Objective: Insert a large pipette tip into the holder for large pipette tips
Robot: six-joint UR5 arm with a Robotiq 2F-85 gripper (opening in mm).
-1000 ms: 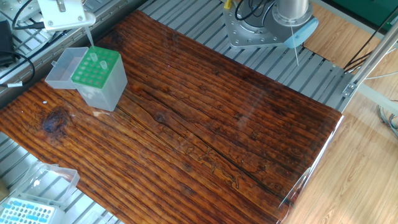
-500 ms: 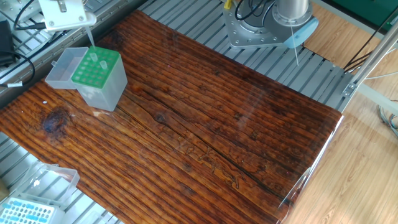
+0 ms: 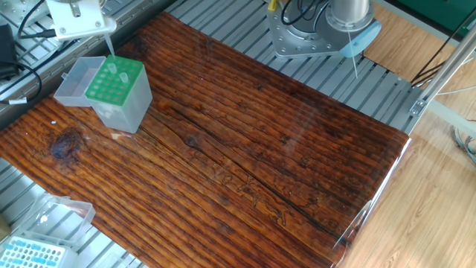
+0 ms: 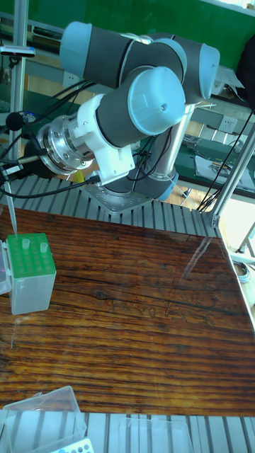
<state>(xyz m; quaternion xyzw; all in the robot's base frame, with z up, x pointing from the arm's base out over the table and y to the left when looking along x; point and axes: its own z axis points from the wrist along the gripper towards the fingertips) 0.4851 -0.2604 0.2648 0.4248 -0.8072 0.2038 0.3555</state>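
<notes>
I hold the large pipette tip (image 4: 12, 213) upright above the green holder (image 3: 113, 80) for insertion; gripper (image 3: 76, 16) jaws unclear

gripper (image 3: 104, 33) above holder for large pipette tips (image 3: 113, 79) | large pipette tip (image 3: 108, 46) hanging over green rack | lid open

Grey robot arm (image 4: 134, 106) with light-blue joint caps, silver flange and black cables.

Upright tip (image 4: 12, 212) above green-racked holder (image 3: 113, 82)
</notes>
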